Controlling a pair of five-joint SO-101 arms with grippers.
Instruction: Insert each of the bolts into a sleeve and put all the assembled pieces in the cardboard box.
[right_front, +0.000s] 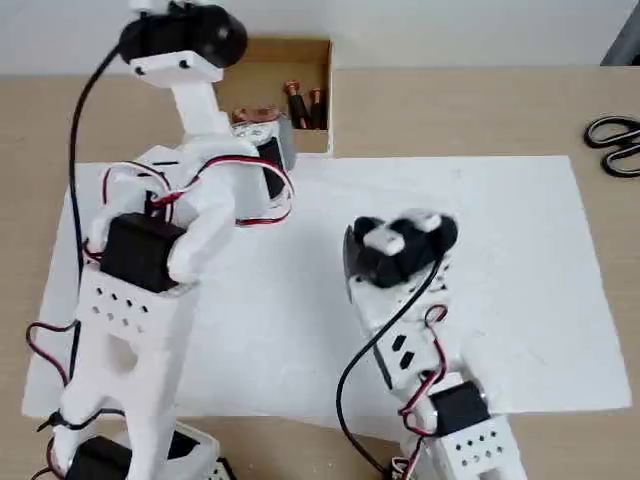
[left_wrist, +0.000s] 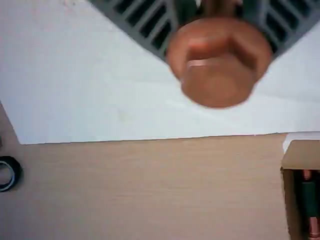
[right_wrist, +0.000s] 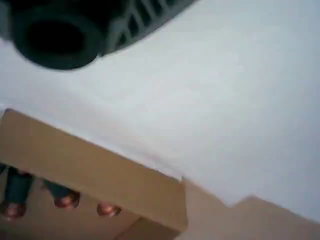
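A copper bolt (left_wrist: 217, 62) is held head-outward in my left gripper (left_wrist: 220, 12), which is shut on it. In the high view this gripper (right_front: 262, 135) hangs with the bolt (right_front: 256, 115) just at the near edge of the cardboard box (right_front: 325, 90). Assembled bolt-and-sleeve pieces (right_front: 305, 105) lie inside the box. My right gripper (right_wrist: 75, 15) is shut on a dark sleeve (right_wrist: 55, 42), seen end-on with its hole facing out. That arm (right_front: 400, 245) stands over the middle of the white sheet (right_front: 520, 260).
Scissors (right_front: 615, 140) lie at the table's far right edge. Their black handle sits on the bare wood beside the sheet. The box (right_wrist: 100, 172) and its pieces (right_wrist: 65, 200) lie beyond the sheet's edge in the right wrist view.
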